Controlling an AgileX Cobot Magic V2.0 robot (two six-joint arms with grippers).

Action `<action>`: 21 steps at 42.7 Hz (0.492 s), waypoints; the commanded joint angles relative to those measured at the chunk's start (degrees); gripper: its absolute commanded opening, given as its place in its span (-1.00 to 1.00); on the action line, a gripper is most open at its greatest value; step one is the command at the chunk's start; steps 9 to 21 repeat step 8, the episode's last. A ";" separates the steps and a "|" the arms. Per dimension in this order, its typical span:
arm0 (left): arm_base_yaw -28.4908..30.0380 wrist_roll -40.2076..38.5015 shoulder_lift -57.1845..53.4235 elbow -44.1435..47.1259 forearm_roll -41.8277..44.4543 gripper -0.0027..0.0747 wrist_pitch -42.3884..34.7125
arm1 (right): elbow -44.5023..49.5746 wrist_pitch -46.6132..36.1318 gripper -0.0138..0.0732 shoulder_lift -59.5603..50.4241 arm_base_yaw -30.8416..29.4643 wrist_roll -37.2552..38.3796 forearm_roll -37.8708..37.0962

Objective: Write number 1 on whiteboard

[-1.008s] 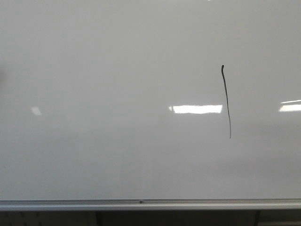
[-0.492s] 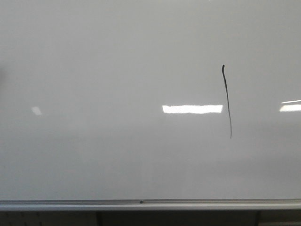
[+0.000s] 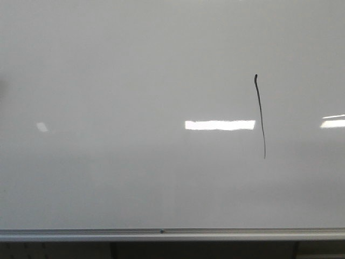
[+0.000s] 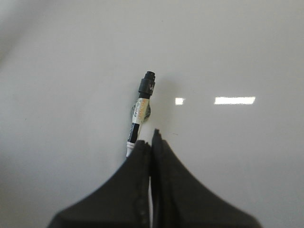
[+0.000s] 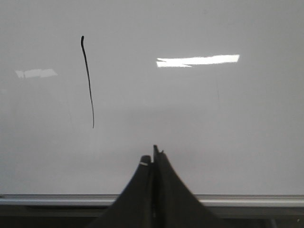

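Facing a marker [image 4: 142, 110] on the whiteboard, my left gripper [image 4: 151, 142] has its jaws closed on nothing, the marker's black end pointing up. My right gripper [image 5: 153, 156] is closed on nothing, jaws touching, facing the board above its rail [image 3: 172, 233]. The 1 [image 3: 261, 116] stands right of centre, beside a bright reflection [image 3: 220, 125].
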 commanded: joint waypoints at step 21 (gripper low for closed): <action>-0.27 -0.53 -0.93 1.27 0.00 -0.98 -4.77 | -1.18 -4.24 -0.82 -1.01 -0.34 -0.22 -0.58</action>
